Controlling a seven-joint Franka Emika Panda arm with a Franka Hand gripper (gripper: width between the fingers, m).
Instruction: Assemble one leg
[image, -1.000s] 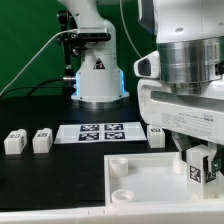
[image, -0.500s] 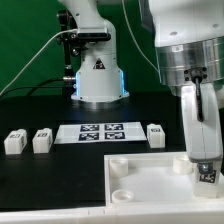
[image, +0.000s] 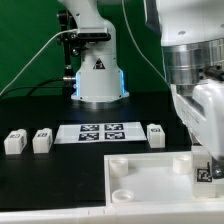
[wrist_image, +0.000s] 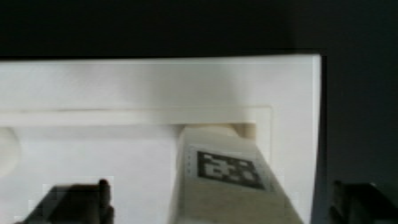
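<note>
My gripper (image: 203, 165) is at the exterior view's right, over the near right corner of the large white panel (image: 140, 178). A white leg (image: 203, 172) with a square tag stands between its fingers at that corner. In the wrist view the leg (wrist_image: 228, 172) runs out from between the dark fingers (wrist_image: 80, 200) to the panel's corner (wrist_image: 267, 125). There is a gap on each side of it, so the jaws stand open around the leg. Three more legs lie on the black table: two at the left (image: 14, 141) (image: 41, 140) and one (image: 156, 134) beside the marker board.
The marker board (image: 97, 131) lies flat behind the panel. The robot's base (image: 98, 75) stands at the back. Round sockets (image: 118, 166) show in the panel's left corners. A white strip runs just below the panel.
The gripper has turned about its upright axis over the panel's corner. The leg has stayed at that corner.
</note>
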